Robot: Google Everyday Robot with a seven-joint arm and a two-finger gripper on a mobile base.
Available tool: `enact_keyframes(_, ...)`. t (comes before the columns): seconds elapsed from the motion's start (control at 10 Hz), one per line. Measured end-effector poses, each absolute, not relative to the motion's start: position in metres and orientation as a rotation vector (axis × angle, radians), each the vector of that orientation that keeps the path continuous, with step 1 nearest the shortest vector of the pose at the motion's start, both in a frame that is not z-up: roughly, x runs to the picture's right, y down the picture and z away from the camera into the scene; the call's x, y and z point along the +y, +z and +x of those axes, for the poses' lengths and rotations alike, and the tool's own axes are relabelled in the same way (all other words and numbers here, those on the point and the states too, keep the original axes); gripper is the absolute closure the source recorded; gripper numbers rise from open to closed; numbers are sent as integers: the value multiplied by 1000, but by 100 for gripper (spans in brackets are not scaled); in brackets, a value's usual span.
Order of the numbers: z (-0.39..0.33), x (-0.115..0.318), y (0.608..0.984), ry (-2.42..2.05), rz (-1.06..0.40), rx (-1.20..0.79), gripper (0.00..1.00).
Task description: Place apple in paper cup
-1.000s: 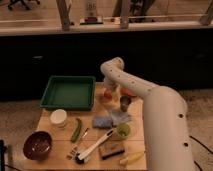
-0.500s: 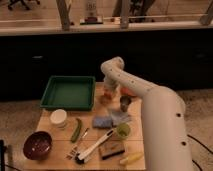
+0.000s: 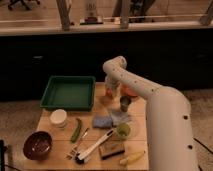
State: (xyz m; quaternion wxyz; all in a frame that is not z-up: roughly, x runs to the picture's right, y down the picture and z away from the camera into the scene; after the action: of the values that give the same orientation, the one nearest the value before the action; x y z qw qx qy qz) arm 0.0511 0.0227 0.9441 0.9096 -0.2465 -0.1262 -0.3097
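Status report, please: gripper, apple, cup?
Gripper at apple, right of green tray. Paper cup apart, in front of tray. Tray corner lies between.

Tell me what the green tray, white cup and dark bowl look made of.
Green tray: probably plastic, even matte green, moulded rim. White cup: matte white, looks like paper. Dark bowl: maroon with a slight sheen, plastic or glazed ceramic, unclear. The gripper is beside the tray's right edge.

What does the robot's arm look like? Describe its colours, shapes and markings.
The arm is smooth, white and thick, made of rounded sections with a curved elbow; small dark dots show along it, but no cables. Its pale tool hangs beside the green tray.
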Motion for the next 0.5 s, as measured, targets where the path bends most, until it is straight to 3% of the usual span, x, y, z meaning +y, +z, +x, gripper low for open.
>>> enact_keyframes(0.5,48,8,925,-677,-457,-277,100)
